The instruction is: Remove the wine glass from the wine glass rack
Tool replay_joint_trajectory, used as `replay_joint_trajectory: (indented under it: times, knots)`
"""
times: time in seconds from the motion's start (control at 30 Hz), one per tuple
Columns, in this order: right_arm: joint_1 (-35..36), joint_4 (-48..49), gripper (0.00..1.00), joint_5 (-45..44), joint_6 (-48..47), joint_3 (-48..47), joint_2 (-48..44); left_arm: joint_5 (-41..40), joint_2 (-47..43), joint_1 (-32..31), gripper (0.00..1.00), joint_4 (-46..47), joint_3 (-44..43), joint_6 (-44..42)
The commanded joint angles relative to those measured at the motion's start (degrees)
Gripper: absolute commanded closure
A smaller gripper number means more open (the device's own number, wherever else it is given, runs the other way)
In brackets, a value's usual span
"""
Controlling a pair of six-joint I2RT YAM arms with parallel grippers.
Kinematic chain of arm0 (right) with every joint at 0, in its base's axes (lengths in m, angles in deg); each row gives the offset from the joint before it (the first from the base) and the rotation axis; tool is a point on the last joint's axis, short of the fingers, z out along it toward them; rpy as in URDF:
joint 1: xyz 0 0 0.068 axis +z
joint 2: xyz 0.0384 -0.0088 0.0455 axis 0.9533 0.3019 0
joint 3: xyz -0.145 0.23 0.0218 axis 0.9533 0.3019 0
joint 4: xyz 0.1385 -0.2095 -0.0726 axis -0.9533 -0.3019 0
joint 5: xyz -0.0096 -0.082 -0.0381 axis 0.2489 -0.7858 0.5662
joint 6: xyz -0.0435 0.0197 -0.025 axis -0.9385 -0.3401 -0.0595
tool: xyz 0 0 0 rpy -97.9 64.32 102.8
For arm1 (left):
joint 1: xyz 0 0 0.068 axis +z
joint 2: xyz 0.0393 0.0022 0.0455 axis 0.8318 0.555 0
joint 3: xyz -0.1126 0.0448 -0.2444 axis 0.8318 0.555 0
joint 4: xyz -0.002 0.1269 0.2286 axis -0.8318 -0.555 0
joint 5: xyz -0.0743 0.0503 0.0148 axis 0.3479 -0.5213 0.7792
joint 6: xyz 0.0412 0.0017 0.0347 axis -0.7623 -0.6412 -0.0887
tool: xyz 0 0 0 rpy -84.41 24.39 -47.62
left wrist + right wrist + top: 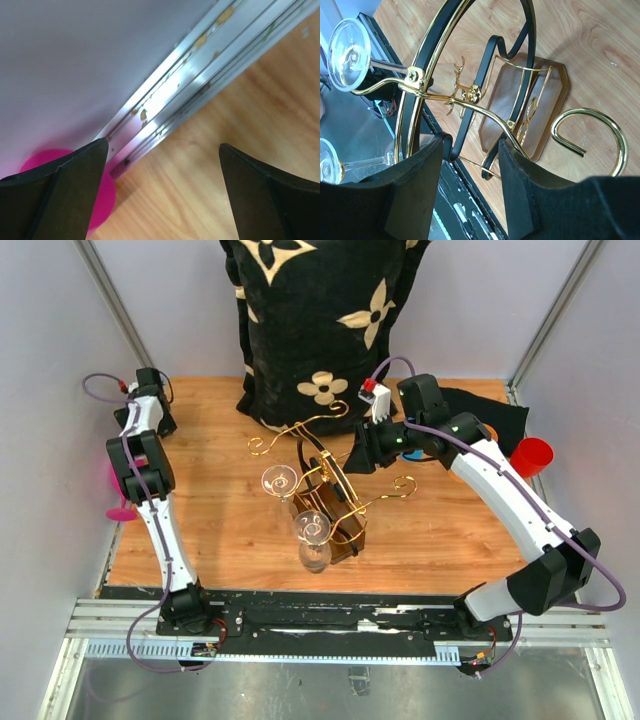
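Tech: Rack pos?
Obs: Wine glass rack (pixel 335 510) stands approx mid-bench (pixel 210 540), wooden base down, gold scroll arms curling out to each side. Black cushion w/ cream flowers (pixel 320 310) is right behind it.
Tech: Glasses?
Obs: Two. Wine glass (pixel 279 481) is on the rack's left side. The rt wrist view shows its stem meeting a gold arm, so it's on the rack. Second glass (pixel 312 531) is at the near end, over the edge of the base. Can't tell if that one hangs or stands.
Tech: Rt side?
Obs: Right jaws are up at the rack's top, reaching in from back-right. Fingers (pixel 415 190) stand abt half apart, w/ the black hoop bands + gold wire in the gap. Can't tell whether the pads actually press on them, so no call on grip.
Tech: Left?
Obs: Left jaws are wide open, nothing between them. Fingers (pixel 65 190) hang over the bench's far-left edge, by the alu rail (pixel 200 65) at the foot of the wall. Pink round thing (pixel 106 195) sits just beside one finger, partly hidden by it. All that is well apart from the rack.
Tech: Other stuff?
Obs: Red cup (pixel 531 456) at the right edge. Black cloth (pixel 505 415) back-right, beside the rt arm.
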Motion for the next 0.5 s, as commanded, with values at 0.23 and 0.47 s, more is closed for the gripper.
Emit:
replay_joint_trajectory:
  times: [0.23,0.47]
  knots:
    - [-0.6,1.7,0.48,0.6,0.4,-0.3,-1.5,-1.9,-13.5,-0.4,0.00,-1.7,16.6,5.1]
    - [-0.6,2.5,0.48,0.7,0.6,1.6,-3.7,-6.1,-15.2,-1.8,0.00,-0.2,21.8,5.0]
